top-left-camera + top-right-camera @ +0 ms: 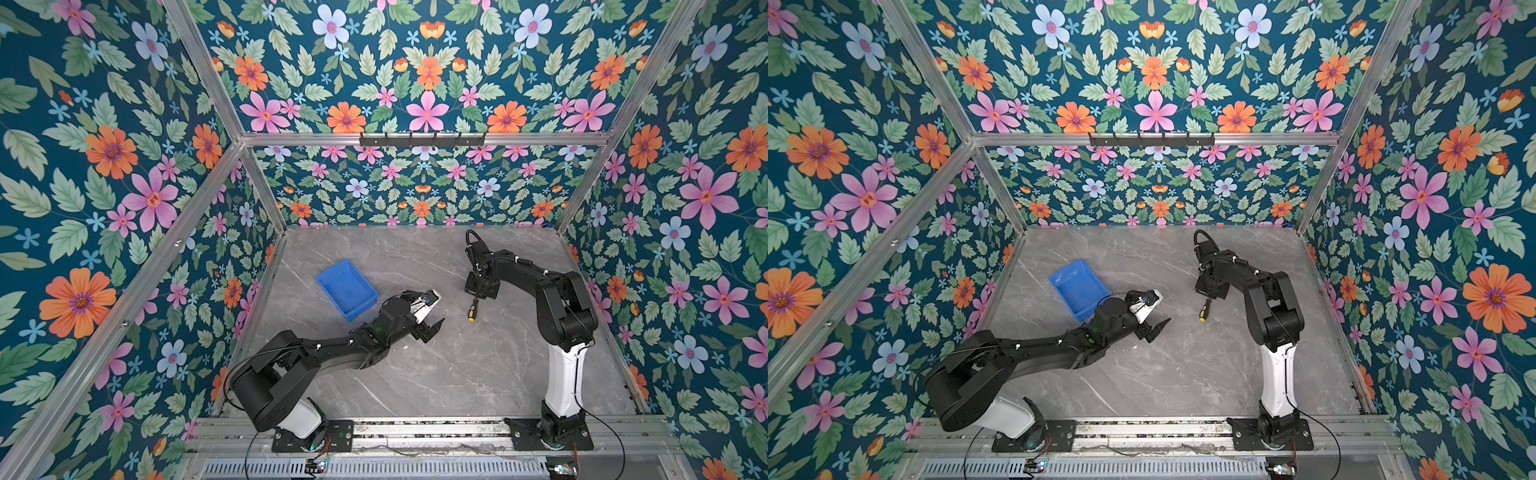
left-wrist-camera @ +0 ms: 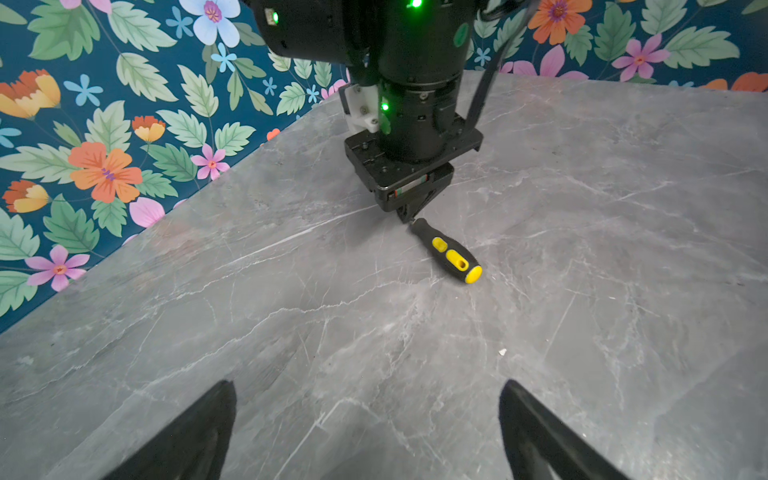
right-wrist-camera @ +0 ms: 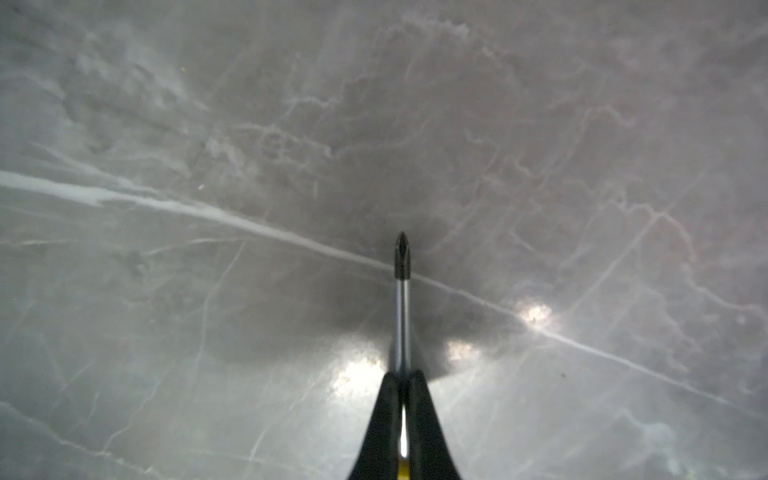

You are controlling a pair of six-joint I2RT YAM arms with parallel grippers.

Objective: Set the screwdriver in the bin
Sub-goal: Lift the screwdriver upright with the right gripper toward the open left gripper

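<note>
- Now the right gripper point(image 3: 402, 376) pinches the screwdriver point(image 3: 402, 291) by its shaft, with the handle on the table point(image 2: 249, 332).
- Near the bin point(image 1: 347, 289), the left gripper point(image 2: 368, 384) gapes wide, empty.

The bin point(image 1: 347, 286) is bright blue throughout. The screwdriver point(image 2: 451, 255) has a black handle with yellow inlays and a yellow end cap, and a silvery shaft with a dark tip. The tabletop point(image 1: 457, 374) is grey marble with pale veins. The walls point(image 1: 424, 83) carry a teal floral print of pink, orange and pale-blue blossoms with green leaves. The left claw point(image 2: 368, 386) and right claw point(image 3: 402, 376) are black.
</note>
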